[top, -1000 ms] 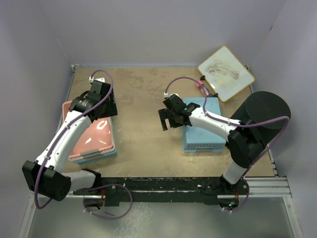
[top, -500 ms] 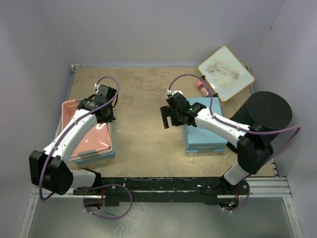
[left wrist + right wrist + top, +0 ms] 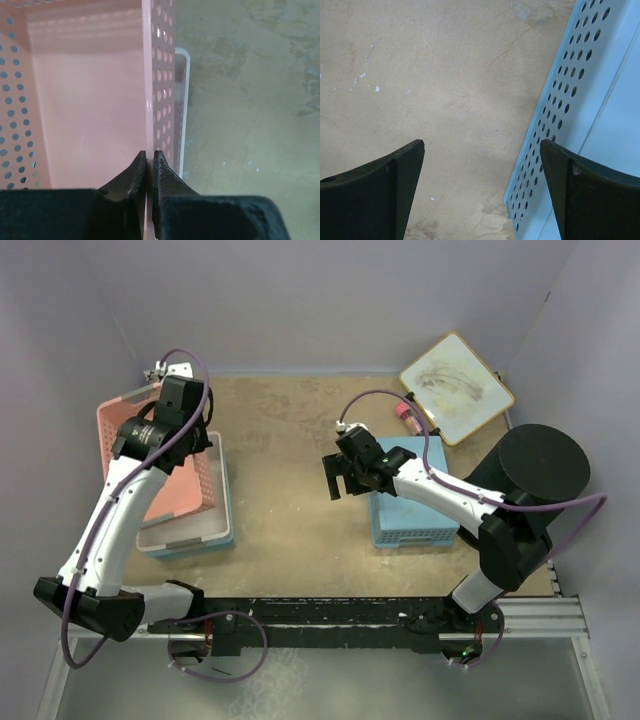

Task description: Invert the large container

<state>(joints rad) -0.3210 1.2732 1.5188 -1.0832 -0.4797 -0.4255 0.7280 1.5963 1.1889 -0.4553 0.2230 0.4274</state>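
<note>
The large container (image 3: 540,465), a pink perforated basket, is at the left, held by my left gripper. My left gripper (image 3: 149,155) is shut on the right wall of this pink perforated basket (image 3: 90,110). In the top view that pink basket (image 3: 165,475) hangs tilted off the stack at the left, below the left gripper (image 3: 195,440). My right gripper (image 3: 481,145) is open over bare table, one finger above the left edge of an overturned blue basket (image 3: 590,100). From above, the right gripper (image 3: 338,480) sits mid-table.
A white basket (image 3: 215,530) lies under the pink one, its rim (image 3: 186,100) showing in the left wrist view. The blue basket (image 3: 410,505) lies centre right. A small whiteboard (image 3: 457,387) and a red-capped marker (image 3: 407,412) lie at the back right. Walls enclose the table.
My left gripper has shut on the pink basket's wall and raised it up and back, tilting it off the white basket. The right arm shifted slightly, then held still, staying open.
</note>
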